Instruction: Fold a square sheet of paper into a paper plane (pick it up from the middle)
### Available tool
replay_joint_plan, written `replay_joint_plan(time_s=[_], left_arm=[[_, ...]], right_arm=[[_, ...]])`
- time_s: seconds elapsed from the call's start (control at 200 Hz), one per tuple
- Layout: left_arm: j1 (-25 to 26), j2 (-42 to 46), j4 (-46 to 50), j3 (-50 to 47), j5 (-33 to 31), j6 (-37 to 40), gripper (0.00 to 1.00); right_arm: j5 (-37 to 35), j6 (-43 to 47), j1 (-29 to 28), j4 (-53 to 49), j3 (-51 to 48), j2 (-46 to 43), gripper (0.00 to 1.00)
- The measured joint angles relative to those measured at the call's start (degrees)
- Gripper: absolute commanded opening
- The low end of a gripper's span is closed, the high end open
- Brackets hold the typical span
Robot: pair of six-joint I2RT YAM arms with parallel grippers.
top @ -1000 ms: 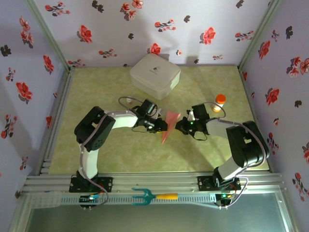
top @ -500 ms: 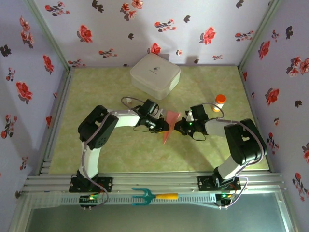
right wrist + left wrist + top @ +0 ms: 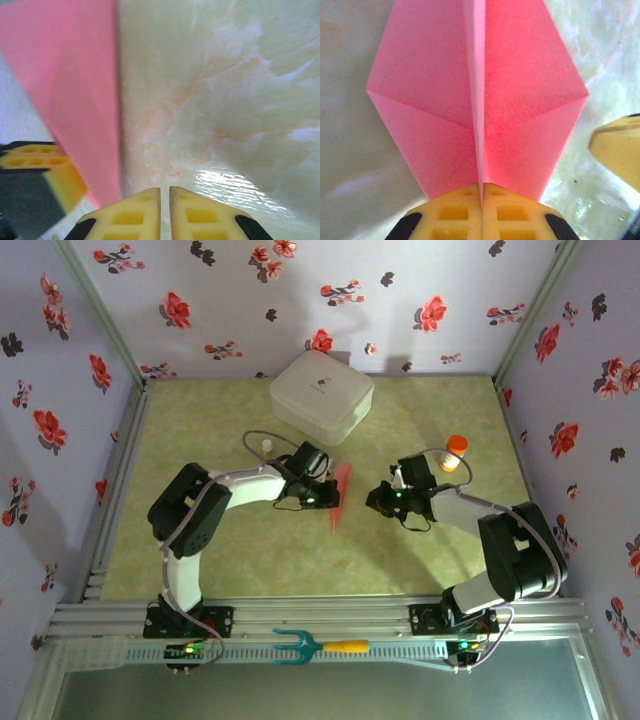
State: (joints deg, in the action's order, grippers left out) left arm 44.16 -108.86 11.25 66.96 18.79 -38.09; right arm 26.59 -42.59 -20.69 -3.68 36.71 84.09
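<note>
The pink-red paper plane [image 3: 340,498] stands on edge in mid-table, its point toward the near side. My left gripper [image 3: 328,494] is shut on it from the left. In the left wrist view the yellow pads [image 3: 455,212] pinch the centre ridge of the paper plane [image 3: 520,90], whose two wings spread to either side. My right gripper [image 3: 375,500] sits a little to the plane's right, apart from it. Its jaws [image 3: 164,200] are shut with only a thin slit and nothing between them, and the paper plane [image 3: 75,100] stands ahead to their left.
A white rounded box [image 3: 321,396] sits at the back of the table. An orange-capped bottle [image 3: 455,452] stands behind the right arm. A teal fork-like tool with a yellow handle [image 3: 318,646] lies on the front rail. Patterned walls close three sides.
The left gripper has closed on the plane's ridge, and the paper now looks narrower from above. The right gripper has hardly moved.
</note>
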Motion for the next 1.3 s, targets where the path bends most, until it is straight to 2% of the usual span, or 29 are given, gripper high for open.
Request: replay_joint_plan(time_s=[0.17, 0.395, 0.745, 0.99, 1.3], left_arm=[[0.94, 5.44, 7.17, 0.02, -13.9, 1.07, 0.04], [2.58, 5.55, 15.15, 1.01, -22.47, 1.46, 0.04], [4.02, 2.14, 17.07, 2.97, -23.71, 0.52, 0.05], [4.02, 1.11, 17.11, 3.23, -23.26, -0.35, 0.13], [4.02, 0.92, 17.11, 3.3, -23.06, -0.79, 0.17]], right_arm=[[-4.17, 0.11, -0.55, -1.4, 1.14, -0.98, 0.14], [-6.34, -0.09, -2.23, -1.36, 1.33, -0.96, 0.15], [-6.54, -0.13, -2.58, -0.9, 1.4, -0.39, 0.15], [-6.54, -0.72, -2.58, -0.87, 1.49, 0.17, 0.15], [-6.47, -0.98, -2.58, -0.92, 2.12, 2.03, 0.16]])
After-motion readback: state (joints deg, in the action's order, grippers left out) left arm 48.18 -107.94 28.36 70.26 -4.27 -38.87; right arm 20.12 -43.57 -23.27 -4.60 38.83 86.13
